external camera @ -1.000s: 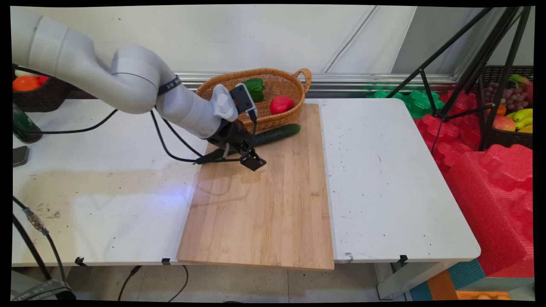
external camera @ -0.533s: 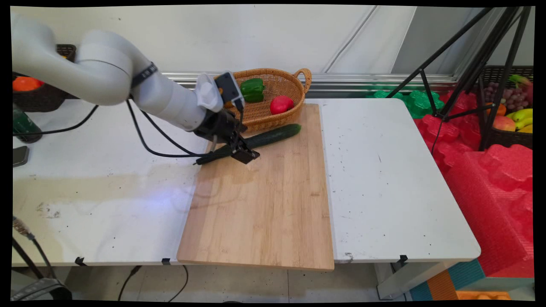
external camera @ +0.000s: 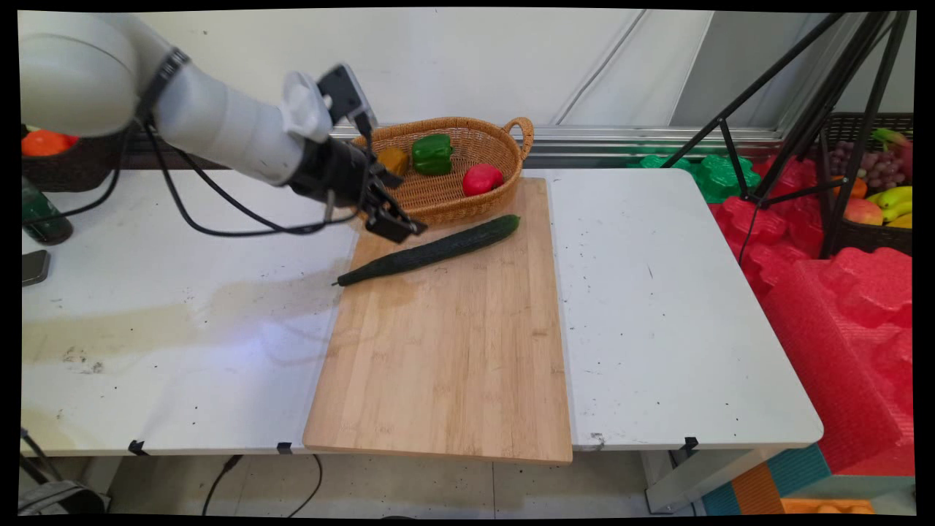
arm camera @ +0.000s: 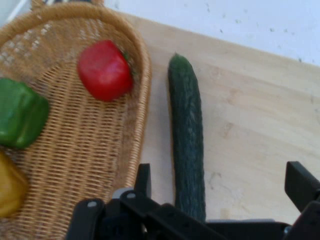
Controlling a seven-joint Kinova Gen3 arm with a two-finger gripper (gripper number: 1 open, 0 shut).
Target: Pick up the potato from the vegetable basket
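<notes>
A white table (external camera: 657, 292) stands before a pale wall, with a wooden cutting board (external camera: 453, 351) laid down its middle from the far edge to the near edge. At the board's 12 o'clock end sits an oval wicker basket (external camera: 467, 197) with a looped handle on its right end. It holds a green pepper (external camera: 432, 153), a red pepper (external camera: 482, 178) at the green one's 4 o'clock, and a yellow pepper (external camera: 393, 161) at its 9 o'clock.

A long dark cucumber (external camera: 431, 250) lies flat on the board just at the basket's 6 o'clock side. It runs slantwise, its thick end toward 2 o'clock and its thin stem end reaching the board's left edge at 8 o'clock. In the hand view the cucumber (arm camera: 187, 145) lies alongside the basket wall (arm camera: 137, 120), close to it, with the red pepper (arm camera: 104, 70) and green pepper (arm camera: 20, 112) inside.

The arm enters from 10 o'clock, black cables looping below it. The black gripper (external camera: 394, 225) hangs over the board's far left corner, near the basket's left end and above the cucumber's thinner half, apart from it. Its fingers are spread wide and hold nothing; in the hand view one finger (arm camera: 144, 180) rises by the basket rim and the other at the right edge, with the cucumber between them.

At 3 o'clock, off the table, are black tripod legs (external camera: 803, 102) and red foam shapes (external camera: 840, 307).
</notes>
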